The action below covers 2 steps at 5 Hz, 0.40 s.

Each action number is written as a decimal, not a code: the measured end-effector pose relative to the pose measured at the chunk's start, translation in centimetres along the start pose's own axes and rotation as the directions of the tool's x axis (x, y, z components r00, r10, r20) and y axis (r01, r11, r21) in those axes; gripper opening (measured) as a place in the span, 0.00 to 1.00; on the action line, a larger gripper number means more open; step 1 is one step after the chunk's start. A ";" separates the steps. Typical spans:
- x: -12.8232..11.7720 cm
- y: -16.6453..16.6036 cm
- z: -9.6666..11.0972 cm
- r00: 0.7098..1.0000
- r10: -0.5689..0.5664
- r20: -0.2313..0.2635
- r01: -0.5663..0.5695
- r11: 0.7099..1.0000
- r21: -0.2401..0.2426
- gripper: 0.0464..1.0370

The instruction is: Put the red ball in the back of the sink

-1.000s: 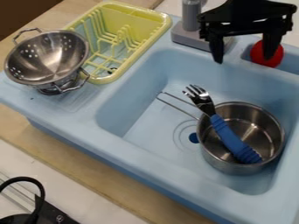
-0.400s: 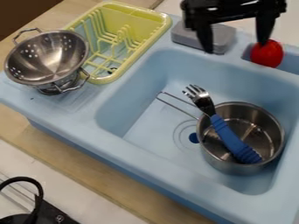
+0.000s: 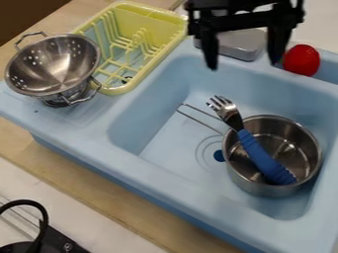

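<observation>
Gripper [image 3: 243, 66] at top of frame: fingers spread, empty. Red ball [image 3: 302, 60] at upper right: in rear recess [image 3: 326, 70] of sink [image 3: 99, 129]. Hazard: rightward travel at low height may knock the ball loose.

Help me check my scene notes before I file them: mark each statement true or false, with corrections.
1. The red ball lies in a recess at the back of the sink. True.
2. The handle of the fork is red. False: it is blue.
3. The fork leans in the metal pot. True.
4. The colander stands in the basin. False: it is beside the yellow rack.
5. The gripper is open and empty. True.
</observation>
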<state>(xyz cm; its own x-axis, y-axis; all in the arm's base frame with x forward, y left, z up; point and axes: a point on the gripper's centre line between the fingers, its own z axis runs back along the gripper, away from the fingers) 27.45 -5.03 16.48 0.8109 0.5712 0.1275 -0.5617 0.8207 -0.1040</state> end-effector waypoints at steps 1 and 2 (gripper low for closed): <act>-0.6 1.3 -0.4 1.000 0.019 0.024 -0.019 1.000 0.006 0.96; -1.8 2.3 -1.1 0.972 -0.232 -0.020 0.232 0.973 0.003 0.96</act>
<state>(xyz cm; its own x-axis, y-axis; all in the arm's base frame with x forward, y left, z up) 24.89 -4.16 14.94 0.9223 0.3646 0.1281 -0.3584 0.9310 -0.0688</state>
